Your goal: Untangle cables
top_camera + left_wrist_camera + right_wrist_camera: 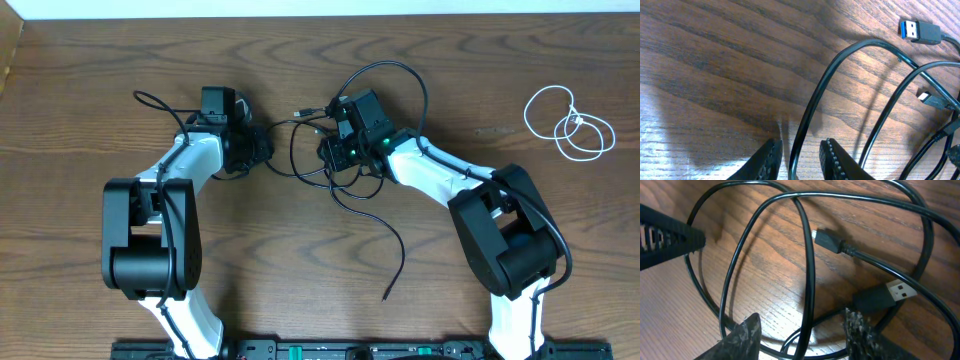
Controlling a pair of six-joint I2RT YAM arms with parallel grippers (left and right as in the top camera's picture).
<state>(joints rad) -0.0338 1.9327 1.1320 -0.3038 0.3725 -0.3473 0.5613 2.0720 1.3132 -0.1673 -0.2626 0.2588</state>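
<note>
The left gripper [800, 143] has its jaws apart, and a strand of the black cable [810, 265] runs between them, seemingly untouched by either finger. The cable's USB-A plug [920, 31] lies ahead of this gripper and to its right. The right gripper [803, 315] also stands apart, straddling several loops of the same cable on the desk [320, 300], with a small plug [827, 240] just ahead. The white cable [575, 122] lies coiled well apart, beyond the right gripper's outer side.
</note>
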